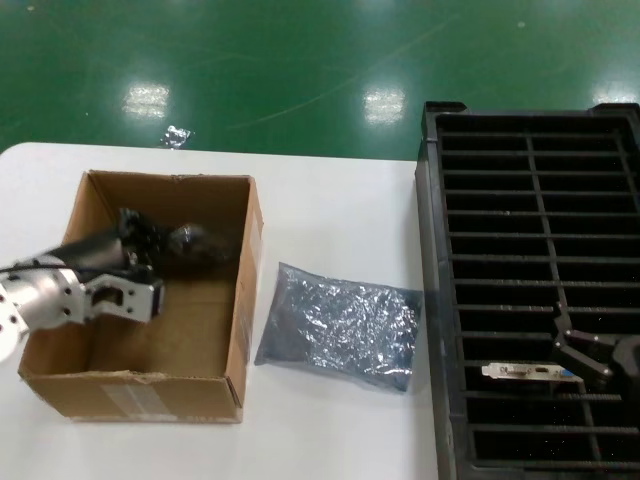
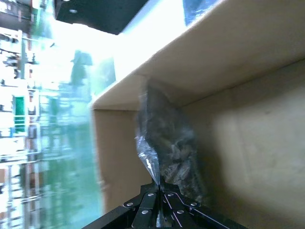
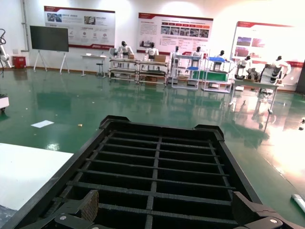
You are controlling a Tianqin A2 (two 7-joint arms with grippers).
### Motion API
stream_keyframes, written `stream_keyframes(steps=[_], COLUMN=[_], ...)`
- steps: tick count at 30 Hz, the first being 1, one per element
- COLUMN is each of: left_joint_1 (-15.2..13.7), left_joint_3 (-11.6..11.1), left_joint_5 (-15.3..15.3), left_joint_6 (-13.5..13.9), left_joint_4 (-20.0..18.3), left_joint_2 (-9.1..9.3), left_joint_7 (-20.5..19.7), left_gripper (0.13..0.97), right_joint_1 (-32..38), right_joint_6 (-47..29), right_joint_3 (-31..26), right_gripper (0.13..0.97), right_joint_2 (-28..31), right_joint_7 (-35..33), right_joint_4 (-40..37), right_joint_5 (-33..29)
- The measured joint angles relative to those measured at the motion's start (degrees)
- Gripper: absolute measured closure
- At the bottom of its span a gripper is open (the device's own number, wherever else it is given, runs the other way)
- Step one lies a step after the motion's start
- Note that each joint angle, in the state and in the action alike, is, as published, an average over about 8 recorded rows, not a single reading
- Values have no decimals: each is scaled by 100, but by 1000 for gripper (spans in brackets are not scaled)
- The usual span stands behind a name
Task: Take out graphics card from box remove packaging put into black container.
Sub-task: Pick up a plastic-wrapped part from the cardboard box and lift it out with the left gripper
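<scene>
The brown cardboard box [image 1: 243, 300] stands on the left of the white table. My left gripper [image 1: 158, 246] reaches into it and is shut on the edge of the packaging [image 1: 196, 243], a crumpled grey translucent bag with something dark inside. In the left wrist view the gripper [image 2: 159, 185] pinches the bag [image 2: 167, 138] between its fingers. The black container [image 1: 436, 300] fills the right side. A graphics card [image 1: 530, 372] with a silver bracket lies in one near slot. My right gripper [image 1: 585, 355] hovers open just beside it, over the ribs [image 3: 157, 164].
A crumpled blue-grey shiny bag [image 1: 340, 325] lies on the table between the box and the tray. The white table [image 1: 330, 200] ends at a green floor behind. Bare table shows beside the tray [image 3: 24, 171] in the right wrist view.
</scene>
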Motion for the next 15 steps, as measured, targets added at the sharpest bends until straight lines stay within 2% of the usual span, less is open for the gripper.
stream_keyframes(steps=[8, 15], left_joint_1=[292, 865], left_joint_3=[-286, -910], left_joint_5=[478, 1087], left_joint_6=[-52, 1], left_joint_4=[-991, -2232], left_joint_2=[-383, -717], left_joint_7=[-505, -1206], left_gripper=[954, 957], right_joint_1=[0, 0], right_joint_6=[0, 0], right_joint_3=[0, 0], right_gripper=[129, 129], right_joint_2=[0, 0], right_joint_7=[0, 0], right_joint_4=[0, 0], right_joint_5=[0, 0])
